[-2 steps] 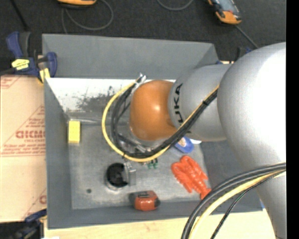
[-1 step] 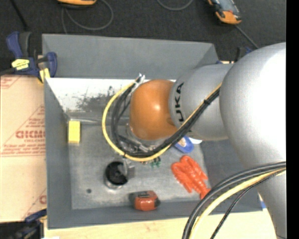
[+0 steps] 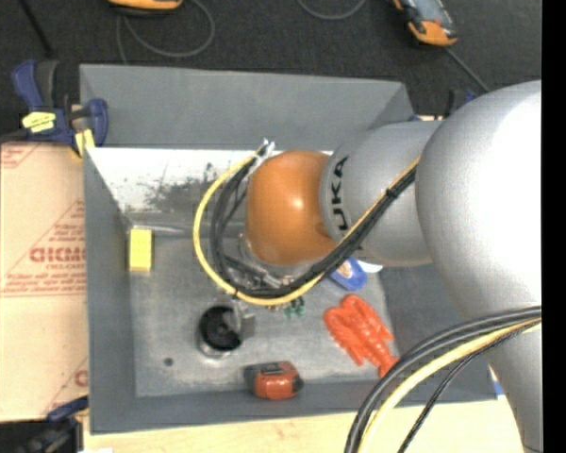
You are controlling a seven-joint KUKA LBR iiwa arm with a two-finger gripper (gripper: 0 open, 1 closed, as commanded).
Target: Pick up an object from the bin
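Camera view: gripper (image 3: 241, 320), state unreadable, beside a round black disc (image 3: 214, 329) lying flat.

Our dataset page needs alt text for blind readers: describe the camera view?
A robot arm with an orange wrist cover reaches from the right into a grey bin, its tool down beside a black round thing. A yellow block lies at the left, a ridged orange thing at the right, a small orange thing in front.
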